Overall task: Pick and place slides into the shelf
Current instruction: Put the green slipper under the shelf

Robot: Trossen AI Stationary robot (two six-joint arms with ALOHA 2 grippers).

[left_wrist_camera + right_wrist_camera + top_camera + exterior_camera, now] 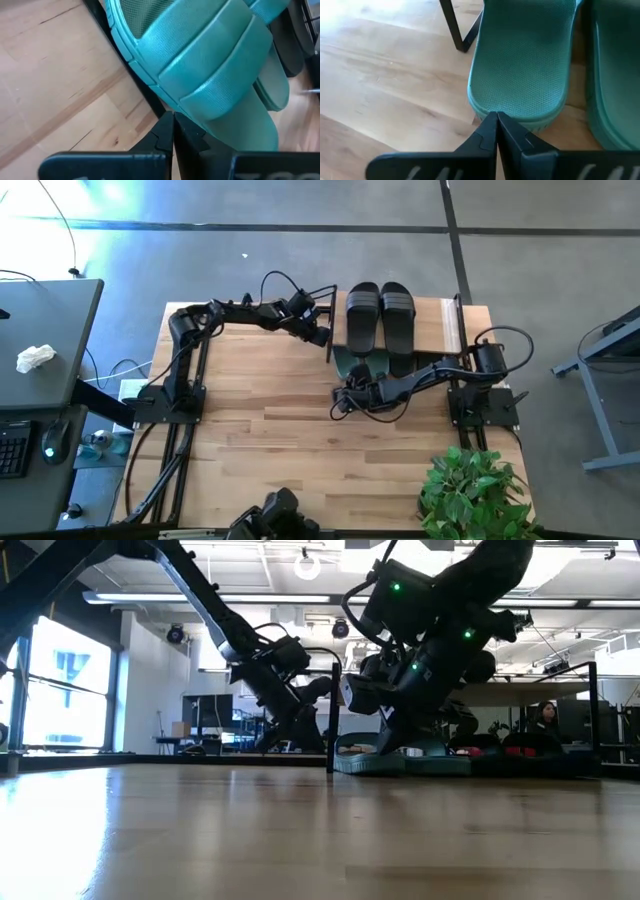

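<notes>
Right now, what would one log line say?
left claw: shut, beside green slide | right claw: shut, at green slide heel | black pair: on shelf

floor: gray concrete (250,270) | desk (40,340) upper left, keyboard (12,450) on it | plant (475,490) lower right | bright window (60,690) left | ceiling lights (310,565)

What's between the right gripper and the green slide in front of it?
Nothing: in the right wrist view the shut right gripper meets the heel edge of the green slide, with no gap visible.
</notes>
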